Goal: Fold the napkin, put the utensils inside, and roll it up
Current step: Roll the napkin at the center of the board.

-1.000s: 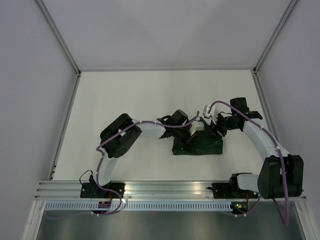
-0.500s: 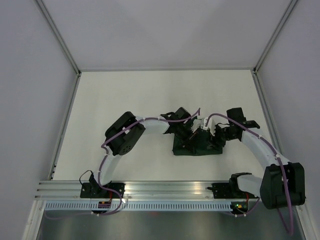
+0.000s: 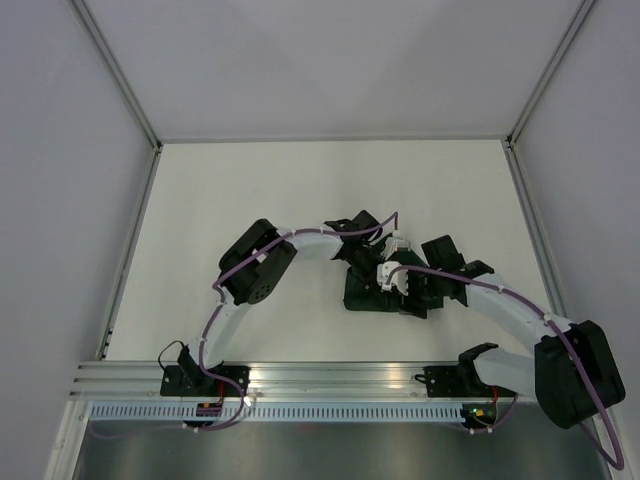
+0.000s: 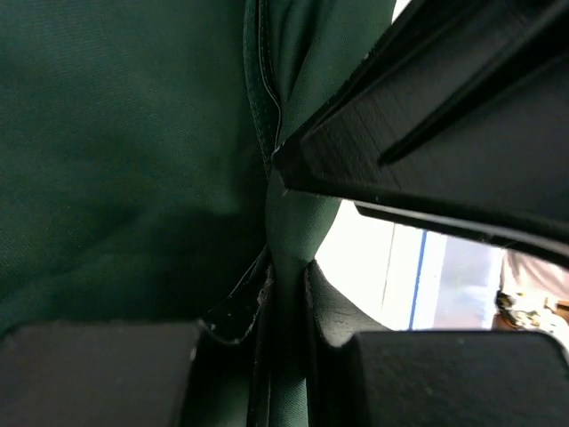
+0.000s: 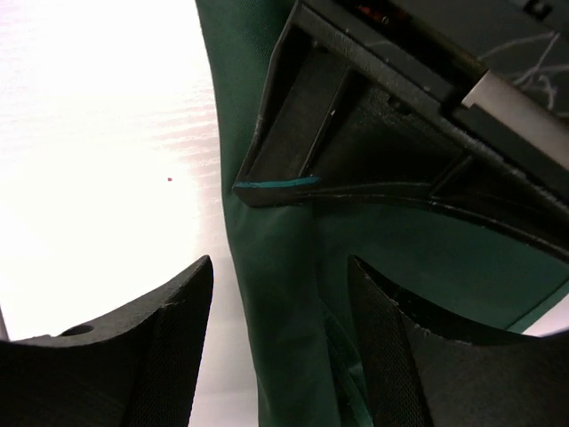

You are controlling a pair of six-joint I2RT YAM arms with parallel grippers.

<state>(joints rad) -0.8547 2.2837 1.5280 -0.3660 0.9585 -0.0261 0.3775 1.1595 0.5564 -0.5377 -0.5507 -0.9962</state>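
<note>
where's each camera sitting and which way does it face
Top external: above and behind the bases, looking down at the table; both arms show, meeting over the napkin.
Left wrist: on the left arm, facing the napkin; left claw shows, shut on a fold.
Right wrist: on the right arm, facing napkin edge and table; right claw shows, open.
Shared: each wrist view catches the other arm's claw.

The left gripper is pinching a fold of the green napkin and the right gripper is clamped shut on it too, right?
Not quite. The left gripper does pinch a fold of the napkin, but the right gripper is open: the right wrist view shows its fingers apart with the cloth loose between them.
</note>
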